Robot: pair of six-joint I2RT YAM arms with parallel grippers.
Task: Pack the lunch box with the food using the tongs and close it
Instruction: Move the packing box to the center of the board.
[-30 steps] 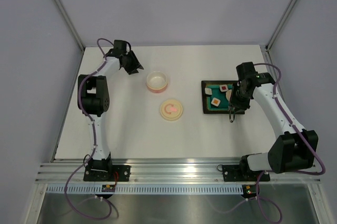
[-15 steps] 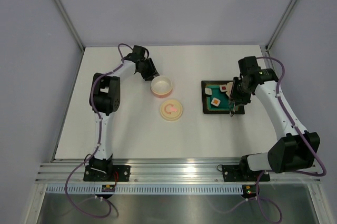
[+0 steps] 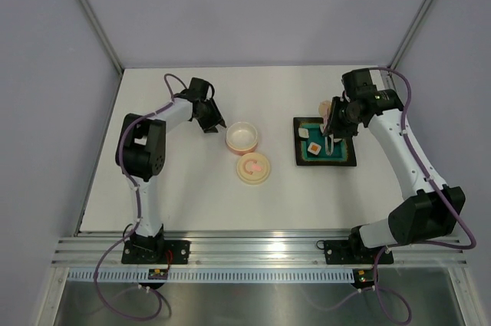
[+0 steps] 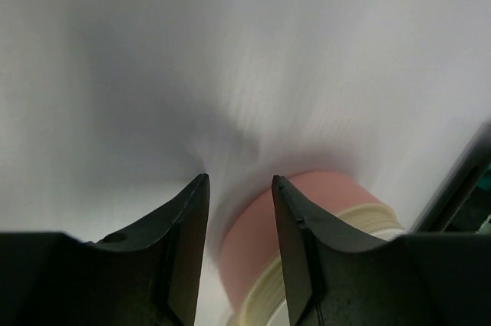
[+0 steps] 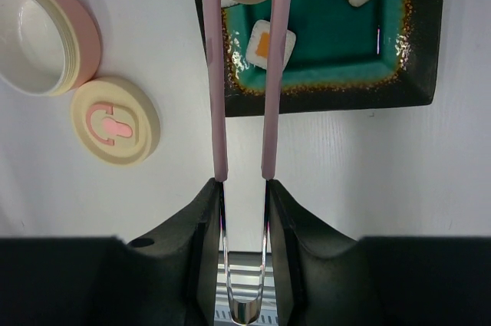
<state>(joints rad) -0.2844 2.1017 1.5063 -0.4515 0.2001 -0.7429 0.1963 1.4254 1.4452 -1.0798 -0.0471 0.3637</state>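
We see a dark rectangular tray [image 3: 325, 163] with a teal top on the white table [image 3: 184, 188], and a flat cream lid [image 3: 253, 169] with a pink mark lying apart to its left

A white, matt worktop [image 3: 192, 195] is seen from above, and three things are carried directly on it. The lunch box [image 3: 242, 136], a round pale-pink tub, is set upright close to the middle of the surface, with its cream inside turned upward. The lid [image 3: 254, 169], a flat cream disc, is laid at about 5 o'clock from the tub and just beside it, with its pink curl mark facing up; whether the two touch cannot be told. A dark rectangular tray [image 3: 298, 142] with a teal top is placed at 3 o'clock from the tub, apart from both tub and lid, with its sides roughly squared to the worktop's edges.
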